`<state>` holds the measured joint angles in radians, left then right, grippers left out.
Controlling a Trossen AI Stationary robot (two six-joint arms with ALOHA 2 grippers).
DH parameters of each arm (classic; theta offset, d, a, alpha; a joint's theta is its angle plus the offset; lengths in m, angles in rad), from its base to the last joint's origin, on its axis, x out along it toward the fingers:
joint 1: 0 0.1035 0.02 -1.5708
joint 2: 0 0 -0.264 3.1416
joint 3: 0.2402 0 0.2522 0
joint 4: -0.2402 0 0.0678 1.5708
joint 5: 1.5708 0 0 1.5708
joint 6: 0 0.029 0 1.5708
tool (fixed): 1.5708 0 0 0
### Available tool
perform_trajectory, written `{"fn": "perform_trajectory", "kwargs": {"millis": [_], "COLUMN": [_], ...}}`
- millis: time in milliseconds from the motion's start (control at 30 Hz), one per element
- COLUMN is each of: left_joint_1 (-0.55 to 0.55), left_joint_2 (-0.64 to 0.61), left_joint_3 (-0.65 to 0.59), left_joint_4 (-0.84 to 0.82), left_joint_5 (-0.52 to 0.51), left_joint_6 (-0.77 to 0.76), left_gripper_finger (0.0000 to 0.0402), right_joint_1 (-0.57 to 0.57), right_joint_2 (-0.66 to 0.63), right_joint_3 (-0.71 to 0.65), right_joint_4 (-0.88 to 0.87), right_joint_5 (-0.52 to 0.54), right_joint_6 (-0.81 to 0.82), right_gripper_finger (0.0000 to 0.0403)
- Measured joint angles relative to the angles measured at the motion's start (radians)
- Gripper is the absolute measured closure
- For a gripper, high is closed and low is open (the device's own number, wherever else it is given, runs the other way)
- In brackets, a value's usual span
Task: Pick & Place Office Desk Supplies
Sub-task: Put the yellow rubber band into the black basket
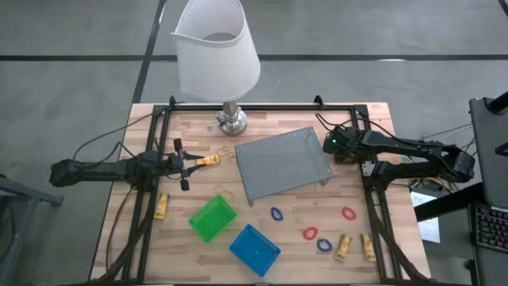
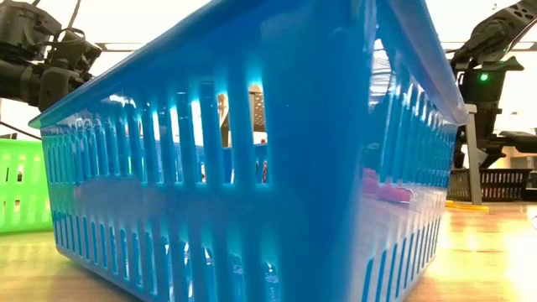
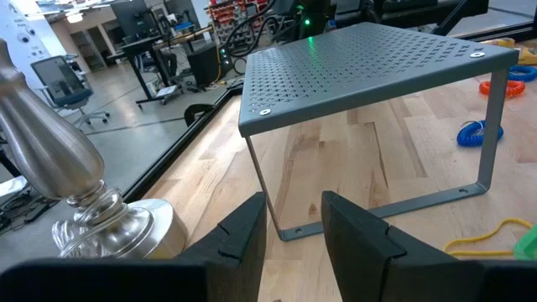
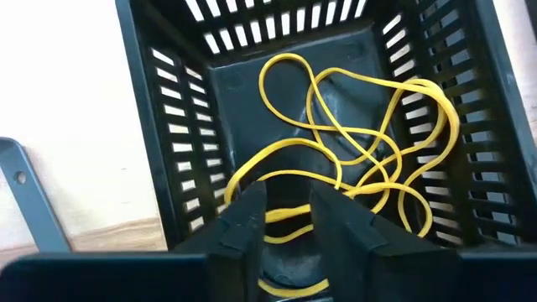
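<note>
Yellow bands [image 4: 352, 151] are seen in the black bin [image 4: 180, 126] under the right tool [image 4: 289, 220], slightly parted, empty; bands could be snagged. Left tool [image 3: 294, 231], released, is waiting.

Bright backlight glare behind the blurred, close blue bin [image 2: 252, 159].

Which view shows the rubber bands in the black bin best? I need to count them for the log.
The right wrist view: it looks straight down into the black bin, where the rubber bands lie tangled, with the right claw just above. In the high view the arm covers that bin; the low and left wrist views miss the bands.
</note>
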<state>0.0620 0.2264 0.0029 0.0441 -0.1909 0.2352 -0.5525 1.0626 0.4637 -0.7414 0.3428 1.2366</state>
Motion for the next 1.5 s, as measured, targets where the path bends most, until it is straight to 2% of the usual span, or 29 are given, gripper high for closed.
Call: {"fn": "perform_trajectory", "kwargs": {"millis": [333,600,833,1200,1500], "left_joint_1": [0.000,0.000,0.000,0.000,0.000], "left_joint_2": [0.000,0.000,0.000,0.000,0.000], "left_joint_3": [0.000,0.000,0.000,0.000,0.000], "left_joint_4": [0.000,0.000,0.000,0.000,0.000], "left_joint_5": [0.000,0.000,0.000,0.000,0.000], "left_joint_6": [0.000,0.000,0.000,0.000,0.000], "left_gripper_finger": [0.0284,0.0284,0.0284,0.0284,0.0284], "right_joint_1": [0.000,-0.004,-0.004,0.037,0.127], "right_joint_2": [0.000,-0.064,-0.165,-0.321,-0.340], "right_joint_3": [0.000,0.042,0.114,0.165,0.146], "right_joint_4": [-0.001,-0.062,-0.095,-0.058,-0.071], "right_joint_5": [-0.003,0.086,0.131,0.046,0.041], "right_joint_6": [0.002,-0.007,-0.101,-0.249,-0.212], "right_gripper_finger": [0.0259,0.0264,0.0266,0.0250,0.0253]}}
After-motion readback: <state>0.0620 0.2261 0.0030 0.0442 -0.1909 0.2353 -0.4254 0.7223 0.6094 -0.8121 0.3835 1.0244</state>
